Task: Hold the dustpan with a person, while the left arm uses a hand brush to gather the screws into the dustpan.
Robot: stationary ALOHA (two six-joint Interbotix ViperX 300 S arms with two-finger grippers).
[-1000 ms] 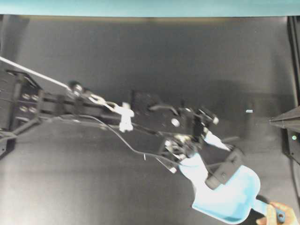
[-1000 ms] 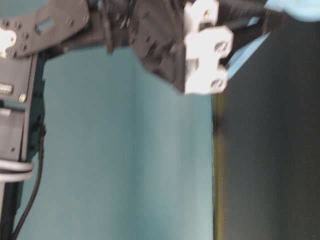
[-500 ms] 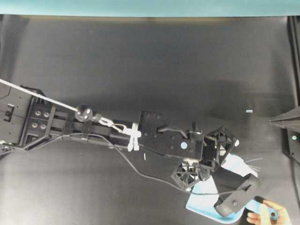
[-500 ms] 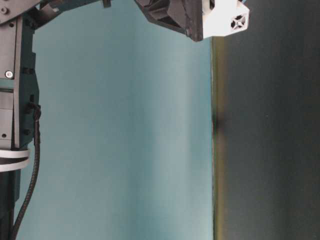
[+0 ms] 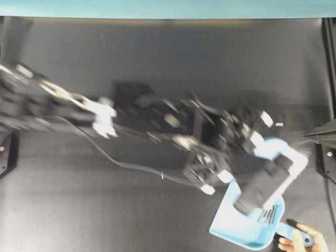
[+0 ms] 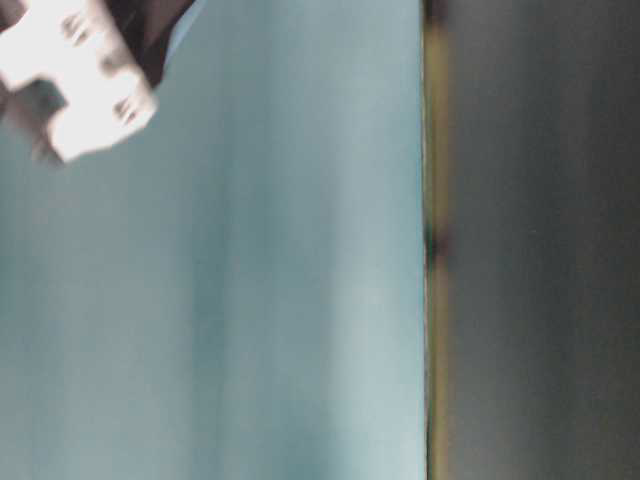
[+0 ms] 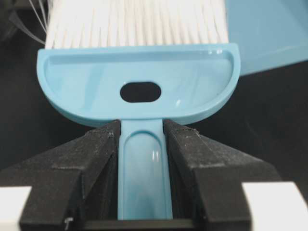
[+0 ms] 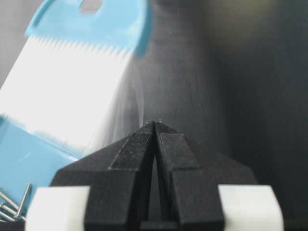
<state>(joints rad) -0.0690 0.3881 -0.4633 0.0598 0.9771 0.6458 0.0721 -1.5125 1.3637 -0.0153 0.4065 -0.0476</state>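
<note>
Dark desk (image 5: 105, 210) under blurred left arm (image 5: 147, 113), reaching across to dustpan (image 5: 231, 231) at lower right, handle pinched by person (image 5: 307, 244). Left gripper (image 7: 144, 144) fingers clamped on hand brush (image 7: 139, 82) handle, bristles at dustpan. Right gripper (image 8: 154, 126) fingers pressed together, empty; screws (image 5: 269, 214) lying inside dustpan.

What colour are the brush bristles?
White; the hand brush shows its bristles best in the left wrist view.

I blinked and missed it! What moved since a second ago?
The left gripper swung the hand brush up off the dustpan, uncovering the screws inside. The person still holds the dustpan's handle. The right gripper stays shut and empty.
</note>
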